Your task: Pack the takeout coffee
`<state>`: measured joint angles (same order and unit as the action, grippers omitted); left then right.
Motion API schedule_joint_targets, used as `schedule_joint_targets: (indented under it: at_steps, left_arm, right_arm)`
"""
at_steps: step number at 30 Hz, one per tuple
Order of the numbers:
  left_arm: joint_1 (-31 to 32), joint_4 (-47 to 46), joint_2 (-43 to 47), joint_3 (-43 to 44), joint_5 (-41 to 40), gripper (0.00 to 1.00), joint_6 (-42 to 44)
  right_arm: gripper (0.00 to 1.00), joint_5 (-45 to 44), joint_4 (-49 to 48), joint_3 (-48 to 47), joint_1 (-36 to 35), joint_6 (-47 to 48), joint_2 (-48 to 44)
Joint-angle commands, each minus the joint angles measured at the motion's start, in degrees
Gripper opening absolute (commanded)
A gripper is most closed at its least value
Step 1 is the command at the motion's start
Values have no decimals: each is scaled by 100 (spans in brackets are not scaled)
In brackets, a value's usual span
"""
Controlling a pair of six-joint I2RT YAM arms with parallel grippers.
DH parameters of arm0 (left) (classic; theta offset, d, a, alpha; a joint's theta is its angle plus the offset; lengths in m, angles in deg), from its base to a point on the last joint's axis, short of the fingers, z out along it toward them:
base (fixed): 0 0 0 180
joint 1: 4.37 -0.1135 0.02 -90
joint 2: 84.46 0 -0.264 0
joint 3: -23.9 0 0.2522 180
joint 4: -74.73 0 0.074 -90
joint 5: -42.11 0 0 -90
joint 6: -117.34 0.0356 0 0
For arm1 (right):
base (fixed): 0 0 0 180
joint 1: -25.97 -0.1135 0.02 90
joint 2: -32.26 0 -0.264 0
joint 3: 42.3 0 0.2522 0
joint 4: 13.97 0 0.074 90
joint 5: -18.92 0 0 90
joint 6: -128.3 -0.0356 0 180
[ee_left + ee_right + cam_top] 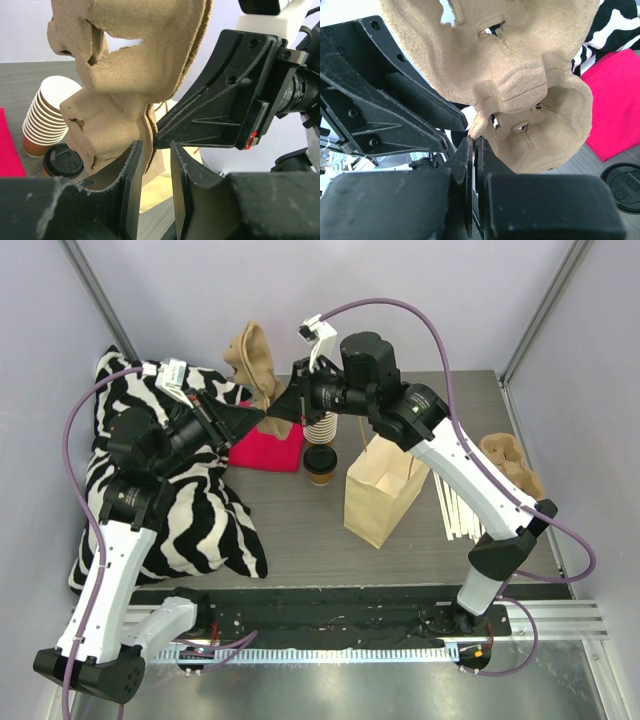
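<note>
R gripper was fully closed, pinching the lower edge of the pulp cup carrier, which was held upright in the air above the table. L gripper was partly open, jaws straddling the same edge opposite the R gripper, w/ a gap visible on one side. The takeout coffee stood on the table, lid on, just in front of the cup stack, btwn the pink cloth and the paper bag, clear of both grippers.

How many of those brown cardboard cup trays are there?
2. One cup tray is held up at the back, pinched by the right gripper. The second tray lies at the table's right edge. The held one may be several nested layers.
</note>
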<state>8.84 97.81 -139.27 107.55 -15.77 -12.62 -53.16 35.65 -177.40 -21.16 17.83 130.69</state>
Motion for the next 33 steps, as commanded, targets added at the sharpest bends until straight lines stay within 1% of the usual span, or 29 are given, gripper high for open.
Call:
schedule_joint_targets:
  at_steps: [1, 12, 19, 26, 33]
  left_arm:
    - [32, -62, -12, 86, -171, 32, 59]
    - [24, -1, -65, 139, -399, 25, -46]
    - [32, -53, -127, 148, -347, 23, -169]
    - [58, -97, -232, 227, -268, 22, -187]
    - [111, -106, -294, 210, -364, 21, -187]
  right_arm:
    - [1, -130, -149, -215, -94, 219, -35]
    - [1, -148, -140, -188, -164, 298, -70]
    - [1, -174, -149, -118, -182, 368, -122]
    - [1, -297, -132, -65, -208, 394, -158]
    - [1, -455, -123, -65, -331, 482, -158]
